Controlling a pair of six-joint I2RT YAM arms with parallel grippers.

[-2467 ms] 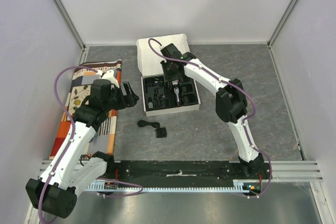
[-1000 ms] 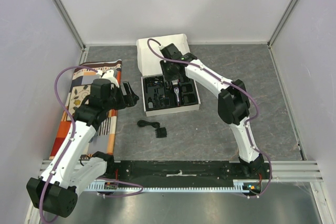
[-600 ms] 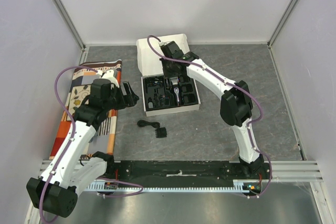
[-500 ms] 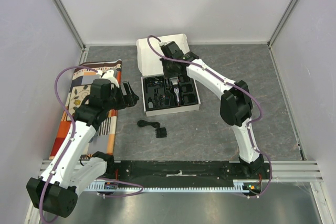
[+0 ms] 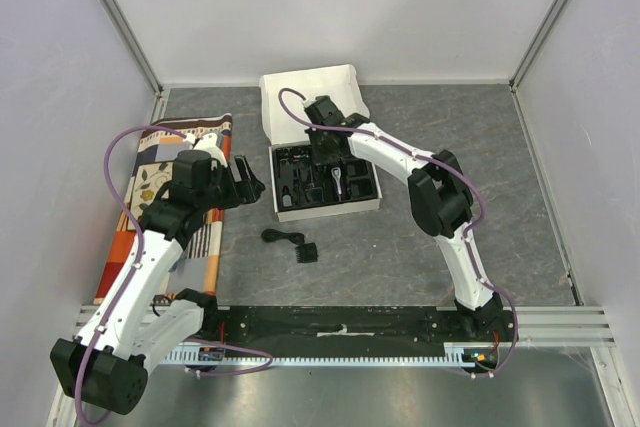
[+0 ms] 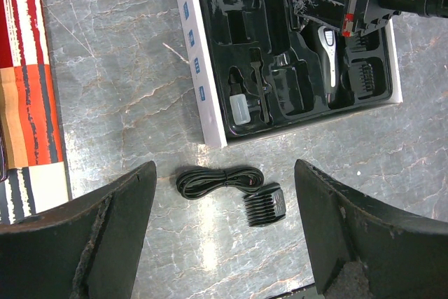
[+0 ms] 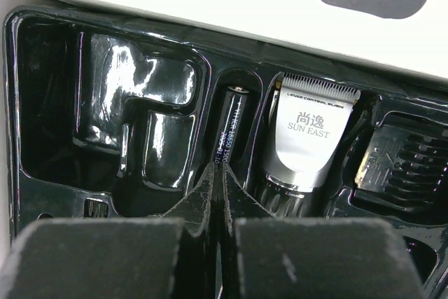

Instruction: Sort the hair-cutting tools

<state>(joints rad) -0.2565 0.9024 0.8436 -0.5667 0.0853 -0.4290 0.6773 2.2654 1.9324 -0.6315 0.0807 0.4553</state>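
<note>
The left gripper (image 5: 243,179) hovers at the edge of the patterned cloth (image 5: 170,162), fingers spread wide. Its wrist camera shows the coiled cable (image 6: 217,181) just beside the comb guard (image 6: 264,204) on the table, near the white box (image 6: 198,68). The clipper (image 7: 308,138) lies in the black tray (image 7: 126,103) (its lettering is legible only in the right wrist view). The right gripper (image 7: 217,176) has its fingertips pressed together just left of the clipper.

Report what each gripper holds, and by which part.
Left gripper: open, holding nothing. Right gripper: shut, tips at the near end of the dark cylinder in the tray; it holds nothing.
</note>
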